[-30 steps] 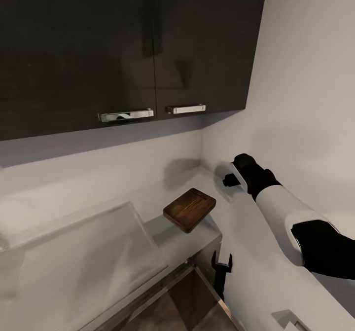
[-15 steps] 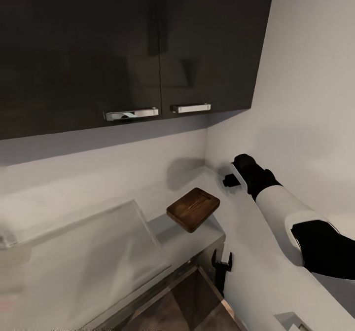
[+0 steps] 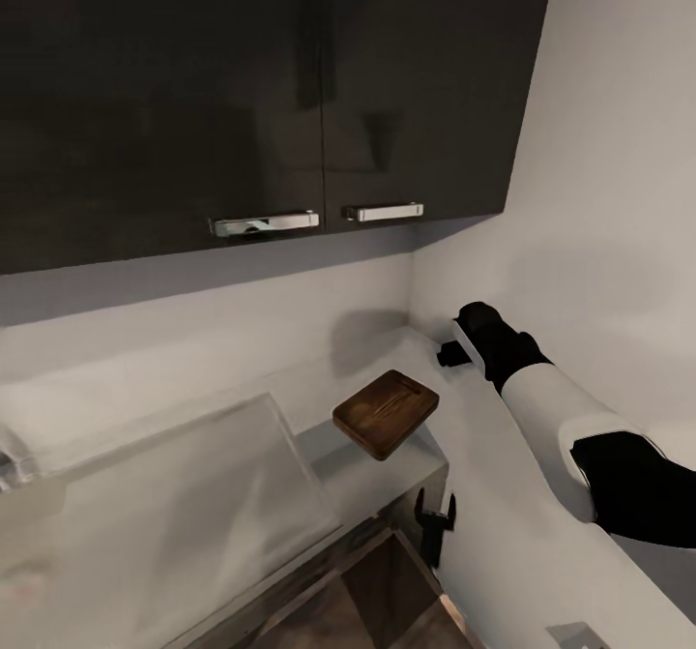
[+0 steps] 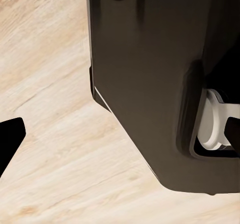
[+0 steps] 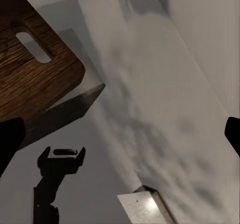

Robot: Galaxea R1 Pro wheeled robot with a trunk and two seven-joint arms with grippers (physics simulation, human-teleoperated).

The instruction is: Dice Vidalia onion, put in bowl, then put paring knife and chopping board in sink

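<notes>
The thick dark-brown wooden chopping board (image 3: 386, 413) lies at the grey steel tabletop's (image 3: 387, 460) corner edge, and the right tool (image 5: 120, 134), fingers spread wide and empty beside it, risks nudging it off; left tool's state cannot be told.

Kitchen: dark glossy wall cabinets (image 3: 251, 98) with chrome bar handles (image 3: 264, 223); below them, a grey steel worktop (image 3: 319, 383) carrying a dark-brown wooden chopping board (image 3: 386, 413); pale wood floor (image 4: 45, 84).

The picture's edge is cutting off one end of the chopping board (image 5: 30, 64), and the right gripper's (image 5: 120, 134) fingers are showing just their dark tips.
</notes>
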